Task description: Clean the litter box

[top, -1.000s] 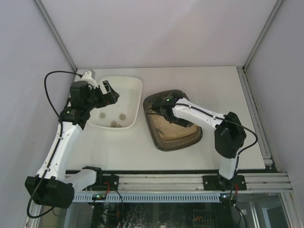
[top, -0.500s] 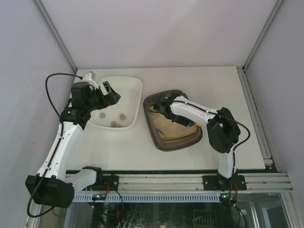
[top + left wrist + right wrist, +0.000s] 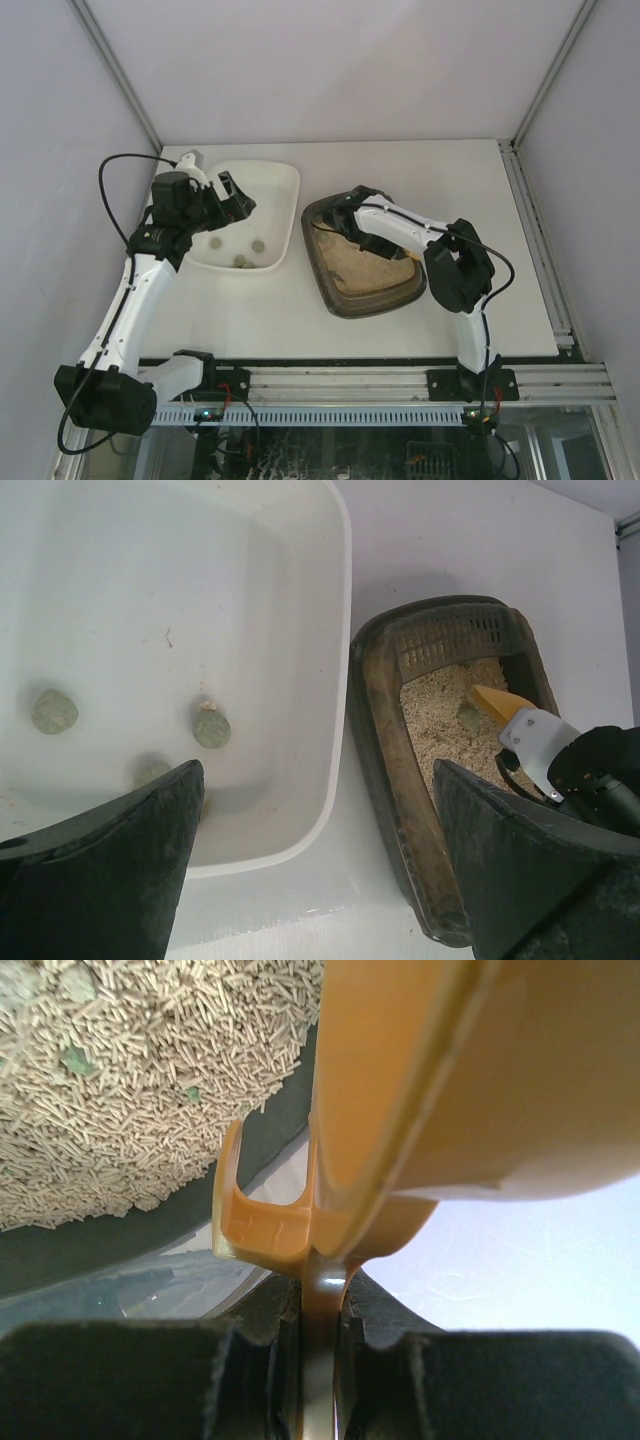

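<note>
The litter box [image 3: 372, 308] is a dark brown tray right of centre, with tan pellet litter [image 3: 445, 695] inside. My right gripper [image 3: 346, 213] hangs over its right side, shut on the thin handle of an orange scoop [image 3: 450, 1080]. In the left wrist view the scoop [image 3: 500, 702] dips into the litter beside a grey-green lump [image 3: 470, 718]. In the right wrist view the jaws of that gripper [image 3: 320, 1300] pinch the handle. My left gripper [image 3: 235, 197] stands open and holds nothing, above the white tray [image 3: 272, 180].
The white tray [image 3: 335, 630] sits just left of the litter box [image 3: 385, 740] and holds four grey-green lumps [image 3: 211, 728]. Grey walls enclose the table on three sides. A metal rail [image 3: 400, 380] runs along the near edge.
My right gripper has moved slightly with the scoop over the right side of the litter box, and its elbow has swung left. The left arm has barely shifted.
</note>
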`<state>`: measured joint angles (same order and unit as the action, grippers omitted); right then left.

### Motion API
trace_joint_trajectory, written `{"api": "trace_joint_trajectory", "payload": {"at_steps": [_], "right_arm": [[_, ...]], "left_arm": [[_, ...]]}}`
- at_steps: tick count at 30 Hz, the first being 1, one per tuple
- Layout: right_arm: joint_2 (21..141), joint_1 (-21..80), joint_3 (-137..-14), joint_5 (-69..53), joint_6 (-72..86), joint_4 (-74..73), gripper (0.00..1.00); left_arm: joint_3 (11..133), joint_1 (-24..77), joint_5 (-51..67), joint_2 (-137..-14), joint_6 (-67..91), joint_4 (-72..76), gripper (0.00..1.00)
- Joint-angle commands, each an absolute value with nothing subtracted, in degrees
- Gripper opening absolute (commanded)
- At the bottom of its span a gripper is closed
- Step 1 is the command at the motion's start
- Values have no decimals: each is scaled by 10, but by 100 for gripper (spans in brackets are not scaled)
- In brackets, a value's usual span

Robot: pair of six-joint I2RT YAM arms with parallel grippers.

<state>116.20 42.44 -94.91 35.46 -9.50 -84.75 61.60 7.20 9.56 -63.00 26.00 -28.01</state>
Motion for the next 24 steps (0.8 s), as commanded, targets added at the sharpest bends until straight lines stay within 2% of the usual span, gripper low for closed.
{"api": "trace_joint_trajectory", "payload": {"at_steps": [1,24], "right_arm": [[1178,422,-972,312,-97,-823,0],[1171,414,-929,300,-79,-825,0]], "left_arm": [[608,70,110,-630,263,-264,100],[598,69,133,-632,254,-268,100]]}}
